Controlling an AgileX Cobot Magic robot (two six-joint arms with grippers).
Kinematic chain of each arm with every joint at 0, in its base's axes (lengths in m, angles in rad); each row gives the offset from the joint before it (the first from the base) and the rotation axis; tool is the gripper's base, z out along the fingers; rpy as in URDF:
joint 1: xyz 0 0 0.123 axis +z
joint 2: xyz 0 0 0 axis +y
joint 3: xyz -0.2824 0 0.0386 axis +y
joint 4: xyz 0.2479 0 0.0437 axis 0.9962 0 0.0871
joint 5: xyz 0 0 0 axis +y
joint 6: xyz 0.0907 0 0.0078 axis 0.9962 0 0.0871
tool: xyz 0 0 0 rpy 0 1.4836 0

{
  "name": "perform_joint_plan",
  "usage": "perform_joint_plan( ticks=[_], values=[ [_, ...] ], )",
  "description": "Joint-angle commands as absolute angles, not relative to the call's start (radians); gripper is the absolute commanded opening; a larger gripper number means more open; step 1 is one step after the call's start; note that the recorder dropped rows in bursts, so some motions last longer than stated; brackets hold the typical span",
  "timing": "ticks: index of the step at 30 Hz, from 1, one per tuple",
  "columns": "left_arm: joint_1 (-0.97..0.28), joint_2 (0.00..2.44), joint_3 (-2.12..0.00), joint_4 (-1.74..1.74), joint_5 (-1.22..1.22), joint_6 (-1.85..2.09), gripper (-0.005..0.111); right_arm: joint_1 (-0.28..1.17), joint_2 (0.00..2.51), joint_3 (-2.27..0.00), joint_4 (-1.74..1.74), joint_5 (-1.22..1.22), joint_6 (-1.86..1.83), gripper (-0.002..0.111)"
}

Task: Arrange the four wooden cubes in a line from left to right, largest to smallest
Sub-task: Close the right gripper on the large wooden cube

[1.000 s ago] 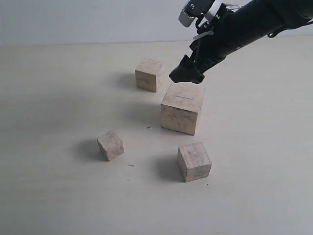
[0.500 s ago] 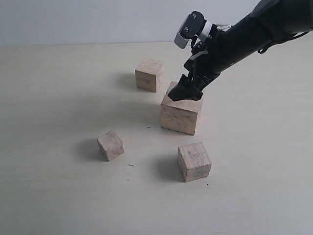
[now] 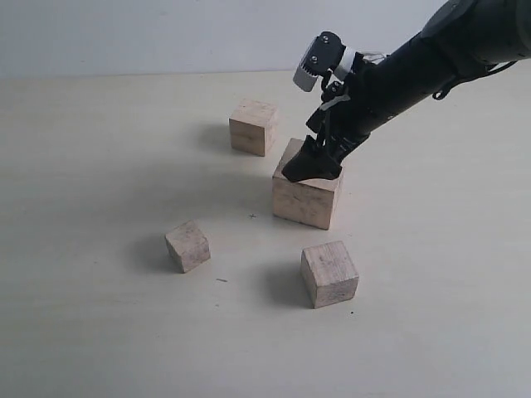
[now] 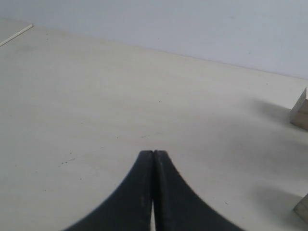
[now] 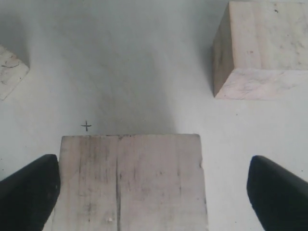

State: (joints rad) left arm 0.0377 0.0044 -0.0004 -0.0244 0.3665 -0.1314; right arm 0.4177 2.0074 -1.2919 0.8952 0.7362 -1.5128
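the black right gripper (image 3: 312, 164), spread wide, straddles the largest pale beige wooden cube (image 3: 305, 201), right of centre in the exterior view. the far cube (image 3: 253, 126), near cube (image 3: 329, 274) and smallest cube (image 3: 187, 245) stand apart around it. the black left gripper (image 4: 153, 158) is pressed closed, empty.

Right arm (image 3: 415, 58) matte black, silver-grey block (image 3: 318, 60) with dark screws at the wrist, white cable (image 3: 339, 99) beside it. Right gripper (image 3: 311, 168) fingers black wedges; left gripper (image 4: 153, 155) fingers black, tapering.

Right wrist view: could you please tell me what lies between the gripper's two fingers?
The largest cube lies between the open right gripper's fingers, with a gap at one side, as the right wrist view shows.
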Motion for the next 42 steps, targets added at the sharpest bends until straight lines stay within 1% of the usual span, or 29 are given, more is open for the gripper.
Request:
perform_joint_plan(
  ticks=[1, 9, 15, 42],
  values=[
    [0.031, 0.000, 0.000, -0.022, 0.362, -0.133, 0.000, 0.418, 2.018, -1.295, 0.881, 0.756, -1.514, 0.105],
    [0.031, 0.000, 0.000, -0.022, 0.362, -0.133, 0.000, 0.418, 2.003, -1.295, 0.871, 0.785, -1.469, 0.105],
    [0.031, 0.000, 0.000, -0.022, 0.362, -0.133, 0.000, 0.418, 2.002, -1.295, 0.746, 0.790, -1.360, 0.105],
    [0.031, 0.000, 0.000, -0.022, 0.362, -0.133, 0.000, 0.418, 2.036, -1.293, 0.723, 0.758, -1.328, 0.105]
  ],
)
